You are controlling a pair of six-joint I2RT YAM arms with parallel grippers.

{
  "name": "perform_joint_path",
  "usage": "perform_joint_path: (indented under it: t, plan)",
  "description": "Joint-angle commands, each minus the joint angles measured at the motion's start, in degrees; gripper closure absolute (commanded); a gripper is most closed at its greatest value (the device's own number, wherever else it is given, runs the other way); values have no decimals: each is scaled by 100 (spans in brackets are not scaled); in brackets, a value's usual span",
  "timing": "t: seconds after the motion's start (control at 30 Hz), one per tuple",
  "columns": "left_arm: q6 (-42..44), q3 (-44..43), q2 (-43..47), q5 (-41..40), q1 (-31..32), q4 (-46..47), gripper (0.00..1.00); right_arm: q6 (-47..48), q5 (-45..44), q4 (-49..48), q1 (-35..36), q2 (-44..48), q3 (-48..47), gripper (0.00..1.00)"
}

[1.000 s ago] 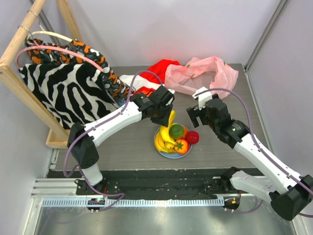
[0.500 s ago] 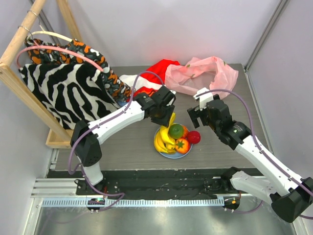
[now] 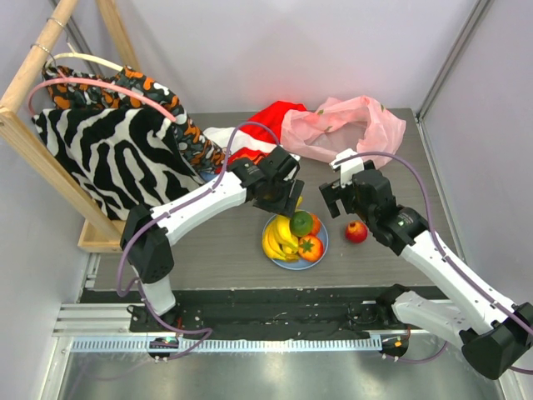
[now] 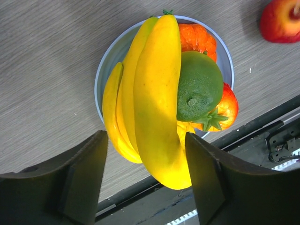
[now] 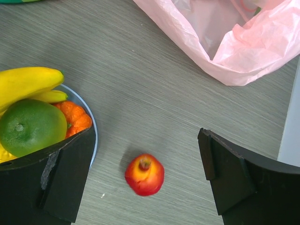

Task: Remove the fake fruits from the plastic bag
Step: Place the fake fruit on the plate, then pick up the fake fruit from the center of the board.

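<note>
Left fingers [image 4: 84, 178] stand parted on either side of the near end of the glossy yellow plastic banana bunch [image 4: 157, 93]. I see a clear gap on one side, so I judge they grip nothing. The bunch lies on the round light-blue plate [image 4: 99, 79], its long axis running across the plate toward those fingers. Beside it on the plate sit the green round plastic fruit [image 4: 199, 86] and the orange-red plastic fruit with a green top [image 4: 227, 108].

Right fingers [image 5: 229, 173] are spread wide and empty. The red round plastic fruit [image 5: 144, 175] sits off the plate, on the worktop [image 5: 140, 93] just right of the plate's rim. It is stem up, directly below and between the right fingers. The right arm is plainly the nearer one.

The translucent pink plastic bag [image 5: 225, 42] lies beyond the plate, toward the far right. Whether it holds more fruit I cannot tell.
</note>
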State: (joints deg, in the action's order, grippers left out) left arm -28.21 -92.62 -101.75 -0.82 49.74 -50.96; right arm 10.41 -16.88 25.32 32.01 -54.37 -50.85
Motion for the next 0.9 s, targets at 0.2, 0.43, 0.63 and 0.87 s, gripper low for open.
perform_joint_path:
  t: [0.2, 0.43, 0.63, 0.87]
  plan:
    - [105, -256, 244, 337, -113, 472, 19, 1170, 1590, 1474, -1846, -354, -337, 0]
    - [219, -555, 419, 583, -341, 728, 11, 2525, 3050, 3047, -2761, -1023, -575, 0]
    - [386, -740, 613, 565, -842, 974, 9, 2510, 3735, 2735, -2753, -1268, -426, 0]
    - [421, -688, 709, 644, -1413, 1035, 9, 2465, 4404, 2478, -2753, -2225, -496, 1]
